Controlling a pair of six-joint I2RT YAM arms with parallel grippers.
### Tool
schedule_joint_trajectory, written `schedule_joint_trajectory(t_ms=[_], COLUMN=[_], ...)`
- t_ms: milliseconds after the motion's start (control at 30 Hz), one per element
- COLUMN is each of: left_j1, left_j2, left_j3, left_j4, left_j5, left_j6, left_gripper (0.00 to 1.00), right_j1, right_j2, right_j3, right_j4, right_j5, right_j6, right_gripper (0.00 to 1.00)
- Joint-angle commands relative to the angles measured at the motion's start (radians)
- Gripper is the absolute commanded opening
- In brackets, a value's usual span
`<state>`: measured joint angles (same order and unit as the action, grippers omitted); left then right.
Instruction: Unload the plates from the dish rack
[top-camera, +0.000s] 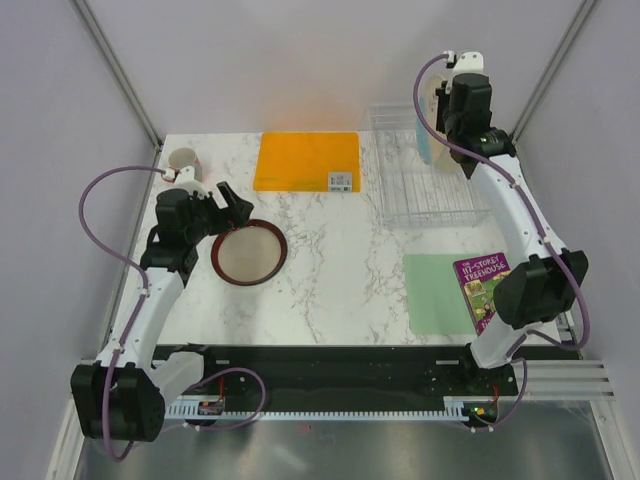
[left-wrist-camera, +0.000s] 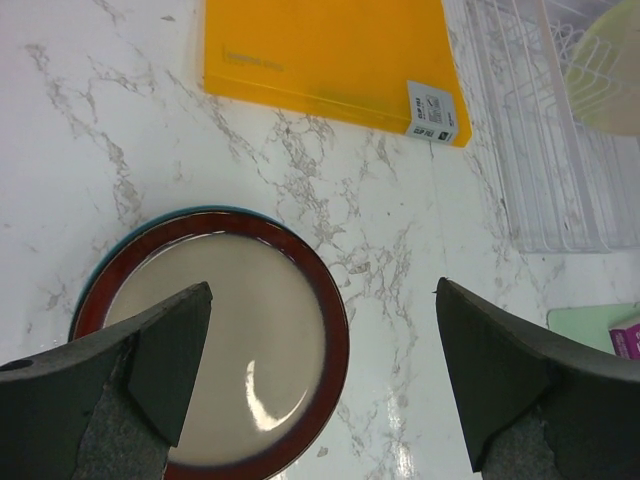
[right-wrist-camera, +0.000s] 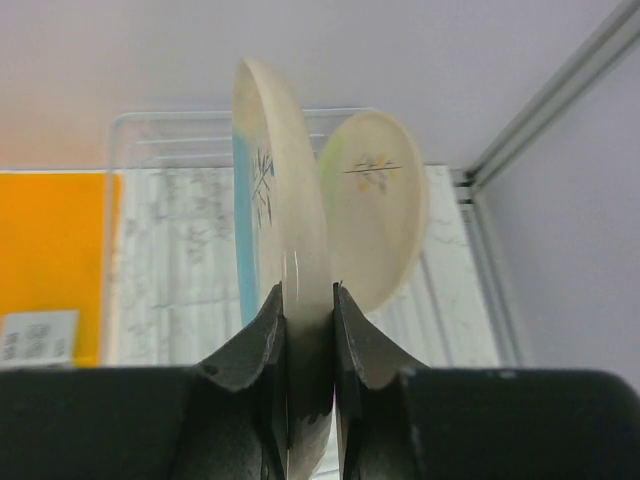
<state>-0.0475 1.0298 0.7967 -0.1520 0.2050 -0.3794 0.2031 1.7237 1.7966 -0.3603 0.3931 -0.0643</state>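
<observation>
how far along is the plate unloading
Done: the dark-red-rimmed plate lies on the table, the open left gripper above it. In hand: the right gripper is shut on the blue-and-cream plate at the dish rack. Left: the cream plate stands in the rack.

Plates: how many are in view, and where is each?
3. Red-rimmed plate on the table; blue-and-cream plate in the right gripper; cream plate in the rack. A teal edge under the first hints at a fourth.
</observation>
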Motion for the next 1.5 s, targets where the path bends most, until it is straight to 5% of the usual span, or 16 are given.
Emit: schedule_joint_trajectory(t_ms=[0, 767, 1467], left_j1=[0.0, 0.0, 0.0], left_j2=[0.03, 0.127, 0.216], left_j3=[-0.027, -0.215, -0.271], left_j4=[0.13, 0.532, 0.742], left_j5=[0.112, 0.33, 0.364], left_j6=[-0.082, -0.3, -0.383], left_gripper=[1.0, 1.0, 0.99], right_j1=[0.027, 0.176, 0.332], right_j2=[-0.142, -0.213, -0.154], right_j3=[-0.051, -0.457, -0.579], right_j4=[0.061, 0.478, 0.757], right_j5=[-0.285, -0.76, -0.843], right_j6=[0.23, 0.75, 0.98], right_gripper=[0.0, 0.0, 0.0])
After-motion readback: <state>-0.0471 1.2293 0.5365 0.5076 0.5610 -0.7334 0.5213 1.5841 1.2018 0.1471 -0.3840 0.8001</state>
